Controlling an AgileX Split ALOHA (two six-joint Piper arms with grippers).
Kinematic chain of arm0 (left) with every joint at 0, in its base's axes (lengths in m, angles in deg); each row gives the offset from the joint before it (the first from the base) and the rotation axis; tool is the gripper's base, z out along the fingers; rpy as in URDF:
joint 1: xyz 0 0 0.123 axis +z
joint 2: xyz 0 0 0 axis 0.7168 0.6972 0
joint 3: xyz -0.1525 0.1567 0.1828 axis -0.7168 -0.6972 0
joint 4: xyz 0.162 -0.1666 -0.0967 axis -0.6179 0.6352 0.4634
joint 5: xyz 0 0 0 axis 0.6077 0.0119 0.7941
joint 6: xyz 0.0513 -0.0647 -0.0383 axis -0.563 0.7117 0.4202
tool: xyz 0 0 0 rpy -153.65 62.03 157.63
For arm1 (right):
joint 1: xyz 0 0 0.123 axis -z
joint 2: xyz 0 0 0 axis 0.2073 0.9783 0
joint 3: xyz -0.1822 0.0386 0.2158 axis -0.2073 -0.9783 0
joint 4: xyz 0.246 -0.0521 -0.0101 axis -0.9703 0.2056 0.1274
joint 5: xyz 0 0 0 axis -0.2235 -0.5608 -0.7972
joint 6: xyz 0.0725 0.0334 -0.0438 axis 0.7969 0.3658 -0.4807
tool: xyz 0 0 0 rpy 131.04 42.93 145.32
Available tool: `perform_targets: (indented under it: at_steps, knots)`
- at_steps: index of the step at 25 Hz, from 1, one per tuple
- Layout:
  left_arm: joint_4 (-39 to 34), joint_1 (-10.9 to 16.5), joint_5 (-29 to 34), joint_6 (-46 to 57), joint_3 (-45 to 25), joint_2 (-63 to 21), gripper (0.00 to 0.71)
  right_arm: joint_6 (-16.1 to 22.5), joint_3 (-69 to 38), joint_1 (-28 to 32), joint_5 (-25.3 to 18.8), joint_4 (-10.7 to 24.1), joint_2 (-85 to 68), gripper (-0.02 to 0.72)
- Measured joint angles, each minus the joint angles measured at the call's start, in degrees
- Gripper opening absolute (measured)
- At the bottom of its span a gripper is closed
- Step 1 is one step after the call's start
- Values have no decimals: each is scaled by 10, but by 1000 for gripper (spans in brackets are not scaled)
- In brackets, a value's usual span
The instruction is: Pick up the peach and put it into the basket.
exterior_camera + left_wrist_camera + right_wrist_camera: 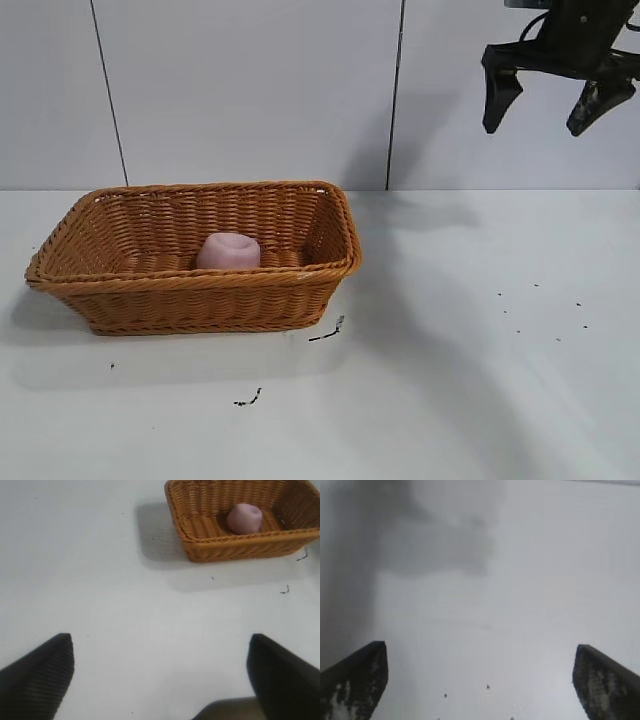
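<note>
The pale pink peach (228,251) lies inside the orange-brown wicker basket (120,288) at the table's left. Both also show in the left wrist view, the peach (244,518) resting on the floor of the basket (230,547). My right gripper (556,115) hangs open and empty high at the upper right, far from the basket. In the right wrist view its fingertips (357,680) stand wide apart over bare table. My left gripper (160,672) is out of the exterior view; it is open and empty, well back from the basket.
Small black scraps lie on the white table in front of the basket (327,332) and nearer the front (248,400). Tiny dark specks dot the table at the right (540,310). A grey panelled wall stands behind.
</note>
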Motion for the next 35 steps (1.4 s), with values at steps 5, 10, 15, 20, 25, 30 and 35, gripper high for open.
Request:
perform_targets:
  at_steps: [5, 10, 15, 20, 25, 30, 35]
  knots:
    - [0, 0, 0, 0, 0, 0, 692, 0, -114, 0, 1, -8, -97, 690]
    - [0, 0, 0, 0, 0, 0, 692, 5, -276, 0, 1, -8, -244, 690]
    - [0, 0, 0, 0, 0, 0, 692, 8, -444, 0, -1, -8, -427, 690]
    - [0, 0, 0, 0, 0, 0, 692, 9, -564, 0, 4, -8, -578, 690]
    - [0, 0, 0, 0, 0, 0, 692, 9, -705, 0, 79, -8, -779, 690]
    - [0, 0, 0, 0, 0, 0, 692, 9, -813, 0, 111, -8, -974, 690]
    - [0, 0, 0, 0, 0, 0, 692, 9, -849, 0, 111, -7, -1127, 690]
